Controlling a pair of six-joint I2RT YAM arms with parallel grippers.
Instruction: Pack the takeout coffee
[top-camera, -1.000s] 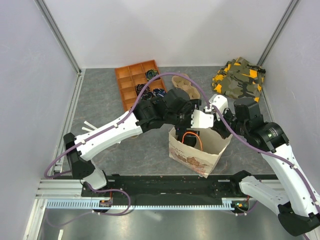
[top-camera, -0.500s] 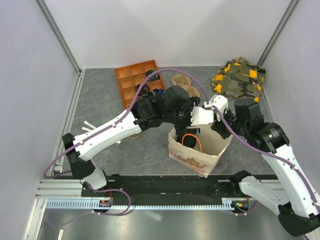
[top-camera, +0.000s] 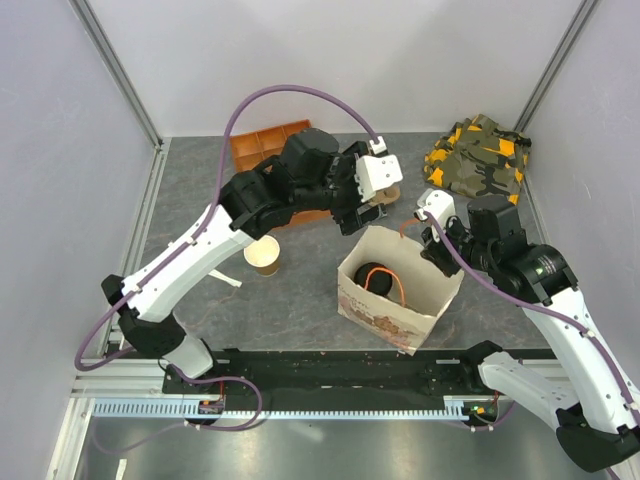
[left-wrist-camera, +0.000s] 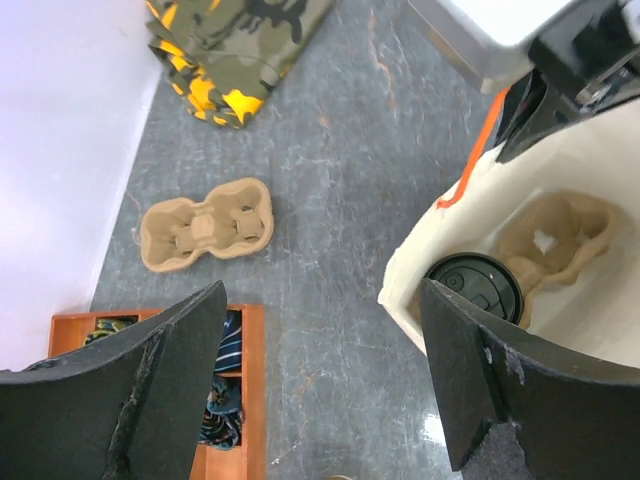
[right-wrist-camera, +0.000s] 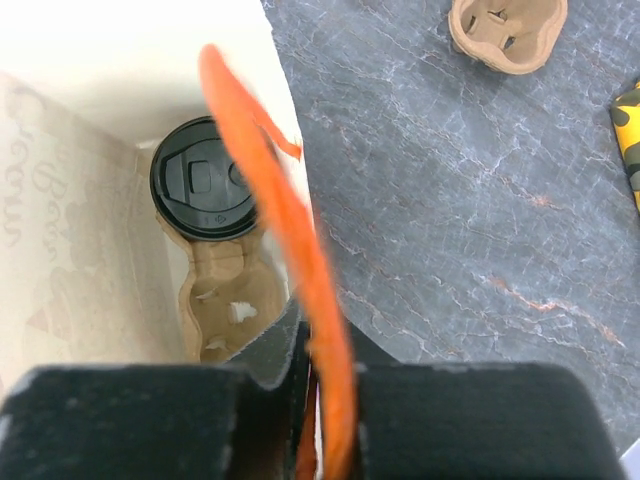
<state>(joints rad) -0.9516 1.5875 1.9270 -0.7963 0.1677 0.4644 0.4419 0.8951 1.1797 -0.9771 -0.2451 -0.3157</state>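
Lid upward, the takeout coffee stands at one end of a pulp carrier on the bottom of the paper bag. From above, little more than its black lid shows. Both wrist views look into the bag and also show the carrier under it.

The right end effector is closed on the bag's orange handle. The right wrist view shows this pinch plainly, while the top view shows only that it sits at the bag's far rim. The left end effector hangs over the counter beyond the bag, fingers spread wide with nothing between them.

A second carrier lies on the counter. It is clear in both wrist views but mostly hidden by the left arm from above. Only the top view shows the lidless cup, standing left of the bag. An orange tray and a camouflage cloth lie at the far side.
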